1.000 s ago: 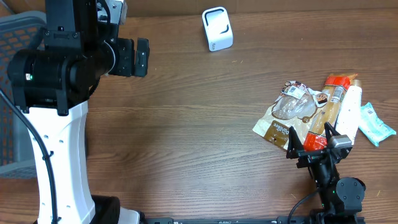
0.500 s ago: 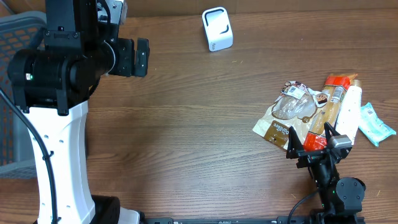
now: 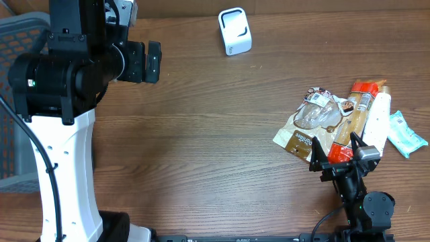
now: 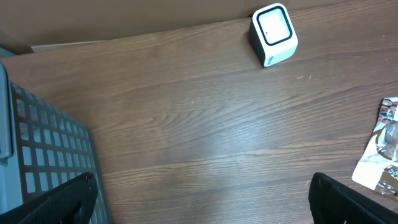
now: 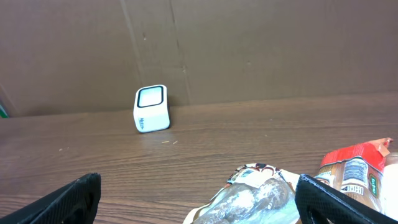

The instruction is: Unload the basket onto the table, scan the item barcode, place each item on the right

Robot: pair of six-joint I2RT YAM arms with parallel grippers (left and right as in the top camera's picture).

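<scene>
Packets (image 3: 329, 124) lie heaped well right of the scanner (image 3: 234, 31), long sides slanting up-right. Right gripper (image 3: 336, 150) sits right at the heap, spread wide, empty. Left gripper (image 3: 144, 62), spread too, hangs left of the scanner, well away.

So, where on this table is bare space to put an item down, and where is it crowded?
The widest bare patch of the brown wooden table lies in the middle, between the left arm's white column, the white cube-shaped scanner and the heap of snack packets. The far strip right of the scanner is free. The near right is crowded: packets overlap there.
</scene>
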